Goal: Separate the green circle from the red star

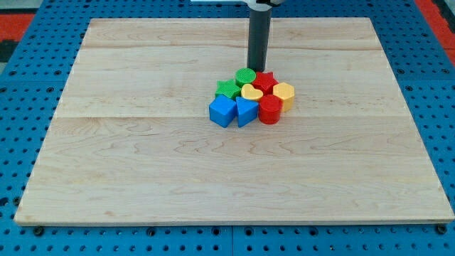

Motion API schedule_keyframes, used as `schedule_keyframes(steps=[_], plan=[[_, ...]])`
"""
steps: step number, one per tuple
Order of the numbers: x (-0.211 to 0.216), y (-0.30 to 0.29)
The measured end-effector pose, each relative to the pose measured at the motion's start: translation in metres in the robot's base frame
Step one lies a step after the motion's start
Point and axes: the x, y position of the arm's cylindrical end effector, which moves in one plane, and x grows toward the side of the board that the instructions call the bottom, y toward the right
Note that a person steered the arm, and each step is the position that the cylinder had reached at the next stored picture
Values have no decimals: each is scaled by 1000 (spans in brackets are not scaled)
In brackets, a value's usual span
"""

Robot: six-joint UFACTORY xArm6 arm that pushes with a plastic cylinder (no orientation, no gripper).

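Note:
The green circle (245,75) sits at the top of a tight cluster of blocks near the board's middle. The red star (265,80) lies right beside it on the view's right, touching it. My tip (256,68) stands just above the two, at the seam between them, touching or nearly touching the green circle's upper right edge. The rod rises straight up to the view's top.
Other blocks pack the cluster: a green star (227,88), yellow heart (252,92), yellow hexagon-like block (284,93), red cylinder (269,109), blue cube (222,111) and blue triangle (246,111). The wooden board (142,156) lies on a blue pegboard.

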Motion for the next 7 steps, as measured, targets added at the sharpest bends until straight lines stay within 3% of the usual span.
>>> schedule_keyframes(steps=[4, 7], plan=[[5, 54], [38, 1]])
